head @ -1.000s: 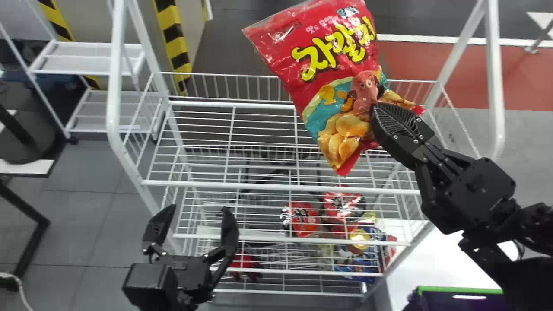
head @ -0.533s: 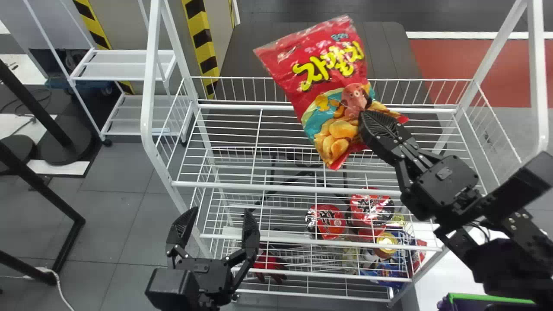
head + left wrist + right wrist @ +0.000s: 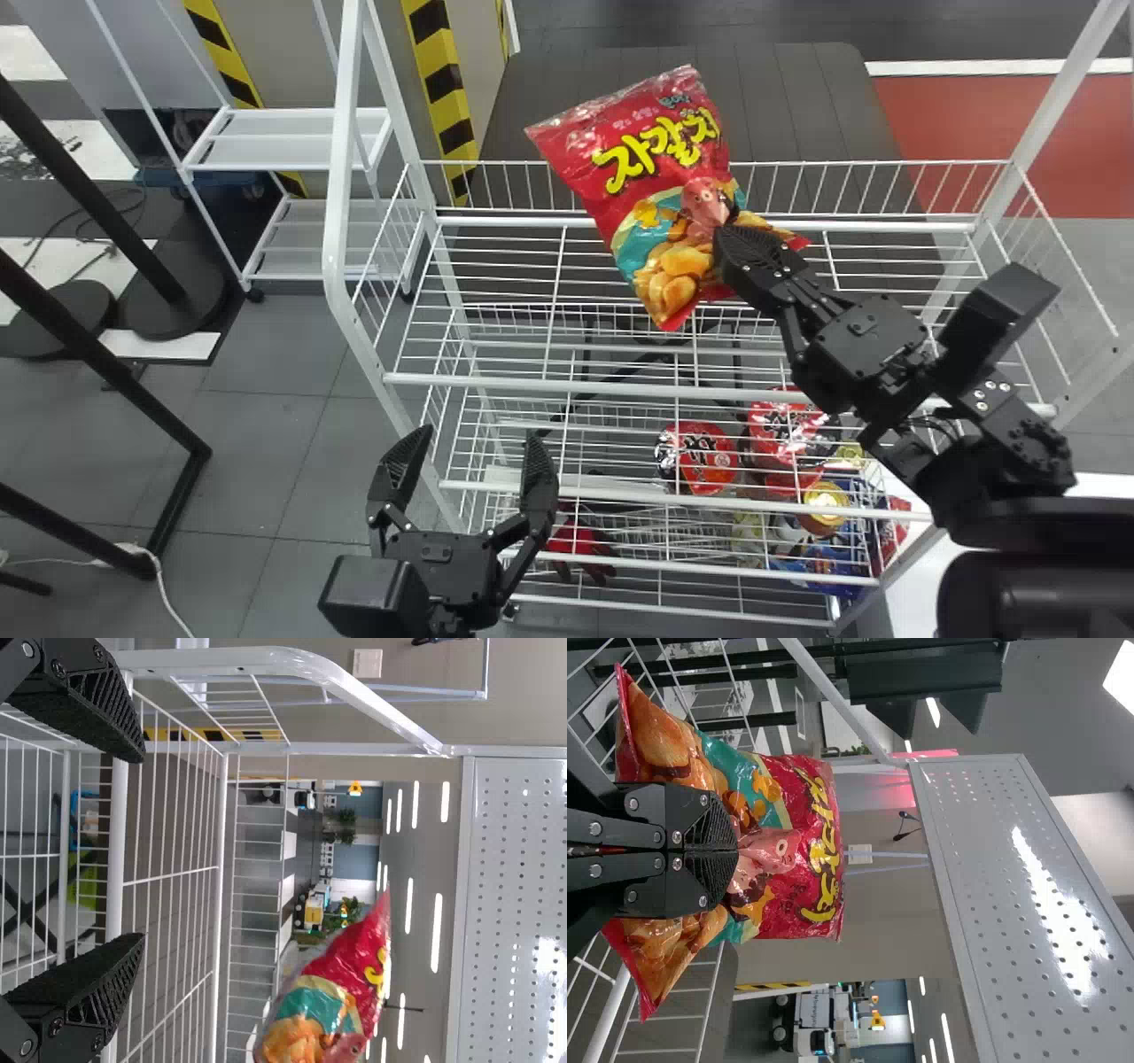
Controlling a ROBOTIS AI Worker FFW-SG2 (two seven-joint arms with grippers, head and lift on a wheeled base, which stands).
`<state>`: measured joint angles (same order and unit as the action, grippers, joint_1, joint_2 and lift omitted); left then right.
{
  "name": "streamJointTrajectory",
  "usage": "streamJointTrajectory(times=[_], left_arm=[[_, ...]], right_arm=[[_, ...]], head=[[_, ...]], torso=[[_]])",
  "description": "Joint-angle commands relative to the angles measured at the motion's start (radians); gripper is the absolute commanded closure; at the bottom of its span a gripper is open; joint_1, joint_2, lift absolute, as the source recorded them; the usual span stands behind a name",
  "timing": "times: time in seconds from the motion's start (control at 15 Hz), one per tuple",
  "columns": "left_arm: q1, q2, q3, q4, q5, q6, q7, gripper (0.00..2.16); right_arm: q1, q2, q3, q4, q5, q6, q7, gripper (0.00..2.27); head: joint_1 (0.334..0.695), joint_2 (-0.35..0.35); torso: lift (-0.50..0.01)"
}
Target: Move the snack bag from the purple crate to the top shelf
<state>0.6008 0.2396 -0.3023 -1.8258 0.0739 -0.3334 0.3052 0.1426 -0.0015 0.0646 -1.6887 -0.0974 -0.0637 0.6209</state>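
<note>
One snack bag (image 3: pixel 656 164), one o'clock, clamped in the right gripper (image 3: pixel 733 246)! Left gripper (image 3: pixel 480 434), seven o'clock, spread apart; wire shelf (image 3: pixel 496 382) bars cross two red-topped tubs (image 3: pixel 706 459) at four.

At 1 o'clock you see the snack bag (image 3: pixel 657 190) in red, teal and yellow; at 11 o'clock, black-and-yellow striped tape (image 3: pixel 442 84).

Head view: from above the white wire rack (image 3: pixel 339 177), facing forward and steeply down, farthest back. Left wrist view: behind the left hand (image 3: pixel 478 436), sideways, facing across the rack. Right wrist view: sideways, close to the snack bag (image 3: pixel 656 168). All three share rack and snack bag; both wrist views share a perforated panel (image 3: pixel 514 904).
</note>
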Motion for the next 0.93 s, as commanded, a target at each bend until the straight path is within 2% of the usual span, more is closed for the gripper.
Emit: streamJointTrajectory(times=[0.0, 0.53, 0.87], left_arm=[[0.008, 0.004, 0.008, -0.001, 0.003, -0.005, 0.002, 0.10], [0.022, 0.010, 0.049, 0.031, 0.035, -0.085, -0.017, 0.10], [0.022, 0.014, 0.061, 0.066, 0.052, -0.152, -0.017, 0.10]], right_arm=[[-0.047, 0.002, 0.035, 0.069, 0.005, -0.017, -0.032, 1.65], [-0.186, 0.002, 0.133, 0.319, 0.062, -0.201, -0.194, 1.65], [-0.238, 0.002, 0.155, 0.442, 0.068, -0.311, -0.259, 1.65]], head=[[0.695, 0.117], [0.695, 0.183], [0.695, 0.201]], torso=[[0.000], [0.000], [0.000]])
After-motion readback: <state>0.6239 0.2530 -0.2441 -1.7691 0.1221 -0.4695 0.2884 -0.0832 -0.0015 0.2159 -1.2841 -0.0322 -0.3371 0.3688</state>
